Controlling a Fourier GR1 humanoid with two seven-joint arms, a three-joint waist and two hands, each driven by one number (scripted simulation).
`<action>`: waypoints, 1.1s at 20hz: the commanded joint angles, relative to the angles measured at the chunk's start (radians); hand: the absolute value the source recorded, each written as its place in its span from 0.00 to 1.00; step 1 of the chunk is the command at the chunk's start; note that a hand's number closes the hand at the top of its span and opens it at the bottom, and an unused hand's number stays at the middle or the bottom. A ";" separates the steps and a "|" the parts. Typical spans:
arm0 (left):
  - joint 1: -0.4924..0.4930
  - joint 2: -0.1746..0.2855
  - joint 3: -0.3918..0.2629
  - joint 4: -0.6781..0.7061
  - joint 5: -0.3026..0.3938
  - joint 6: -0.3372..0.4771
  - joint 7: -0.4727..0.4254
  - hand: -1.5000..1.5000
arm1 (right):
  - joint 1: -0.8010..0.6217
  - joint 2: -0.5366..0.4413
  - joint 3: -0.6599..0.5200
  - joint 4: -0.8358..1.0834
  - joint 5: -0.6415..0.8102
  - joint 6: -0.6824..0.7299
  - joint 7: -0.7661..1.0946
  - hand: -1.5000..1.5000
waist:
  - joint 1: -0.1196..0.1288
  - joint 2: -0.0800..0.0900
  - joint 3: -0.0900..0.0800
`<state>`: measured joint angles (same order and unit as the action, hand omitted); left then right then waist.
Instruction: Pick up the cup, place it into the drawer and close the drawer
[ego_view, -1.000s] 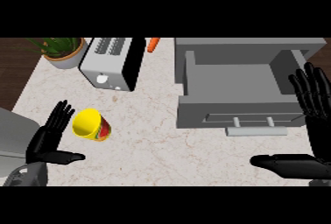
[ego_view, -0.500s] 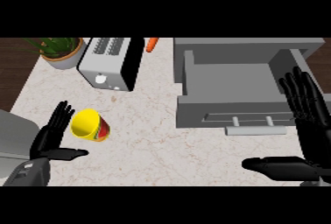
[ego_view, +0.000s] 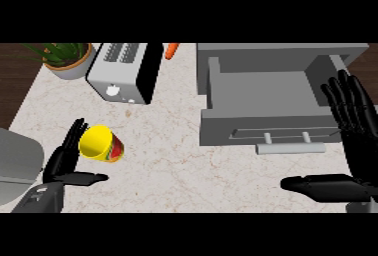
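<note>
Both hands stay open, grasping nothing: black left hand (ego_view: 66, 161) beside the yellow cup (ego_view: 101, 144), black right hand (ego_view: 353, 120) edging over the open grey drawer (ego_view: 258, 95).

Yellow cup (ego_view: 101, 144) sits on the marble counter (ego_view: 173, 172), mouth tipped toward the left hand (ego_view: 63, 164), which stands open just beside it, fingers straight and thumb out. Over on the right, the grey drawer (ego_view: 258, 97) is pulled open, its handle (ego_view: 290, 148) facing us. The right hand (ego_view: 360, 155) is open by the drawer's right edge, fingers up. Toaster (ego_view: 124, 71), potted plant (ego_view: 65, 60) and carrot (ego_view: 171, 50) line the back.
</note>
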<state>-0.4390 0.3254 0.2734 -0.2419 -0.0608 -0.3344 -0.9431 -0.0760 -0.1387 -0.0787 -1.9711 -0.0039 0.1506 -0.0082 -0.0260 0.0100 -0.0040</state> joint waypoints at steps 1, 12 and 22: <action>-0.032 -0.003 -0.001 0.040 -0.006 -0.082 -0.097 0.00 | -0.006 0.008 0.005 0.053 0.017 0.003 -0.053 0.00 | -0.002 0.003 0.000; -0.026 -0.036 -0.003 0.043 0.004 -0.162 -0.130 0.00 | 0.014 -0.010 -0.018 0.100 -0.004 0.036 -0.082 0.00 | -0.002 0.005 -0.001; -0.085 -0.073 0.001 0.014 0.043 -0.280 -0.081 1.00 | 0.016 0.006 0.000 0.032 -0.015 0.025 -0.023 0.00 | -0.013 0.003 -0.001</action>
<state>-0.5136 0.2673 0.2743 -0.2280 -0.0289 -0.4458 -0.9202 -0.0760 -0.1322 -0.0765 -1.9334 -0.0069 0.1663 -0.0289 -0.0334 0.0121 -0.0051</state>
